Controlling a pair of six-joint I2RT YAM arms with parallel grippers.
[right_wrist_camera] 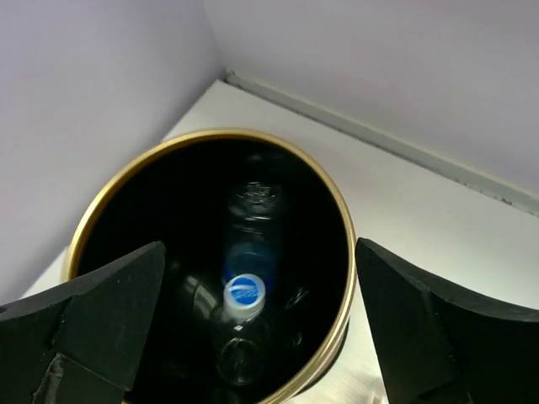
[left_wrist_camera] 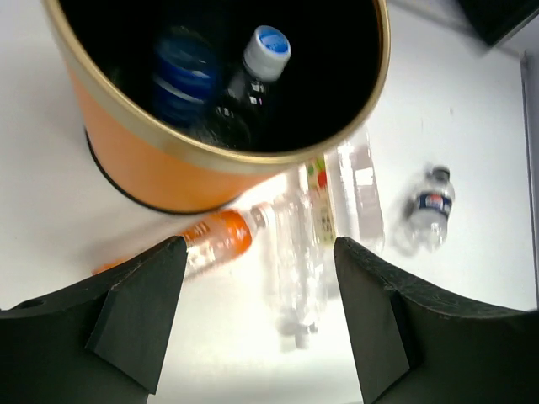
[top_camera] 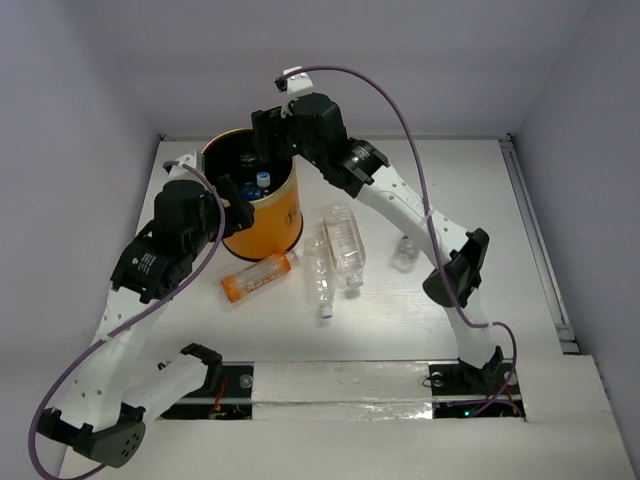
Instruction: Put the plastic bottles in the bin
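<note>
The orange-yellow bin (top_camera: 270, 228) stands at the back left. It holds a clear bottle with a blue-and-white cap (top_camera: 263, 180) and a blue-labelled bottle (left_wrist_camera: 181, 80). On the table lie the orange bottle (top_camera: 258, 278), a slim clear bottle (top_camera: 320, 272), a larger ribbed bottle (top_camera: 345, 240) and a small blue-labelled bottle (top_camera: 405, 252). My left gripper (top_camera: 235, 205) is open and empty beside the bin's left rim. My right gripper (top_camera: 265, 150) is open and empty above the bin's far rim. In the right wrist view the capped bottle (right_wrist_camera: 244, 290) shows inside the bin (right_wrist_camera: 337, 202).
White walls close the table at the back and both sides. A rail (top_camera: 535, 240) runs along the right edge. The right arm's elbow (top_camera: 460, 265) hangs over the table to the right of the small bottle.
</note>
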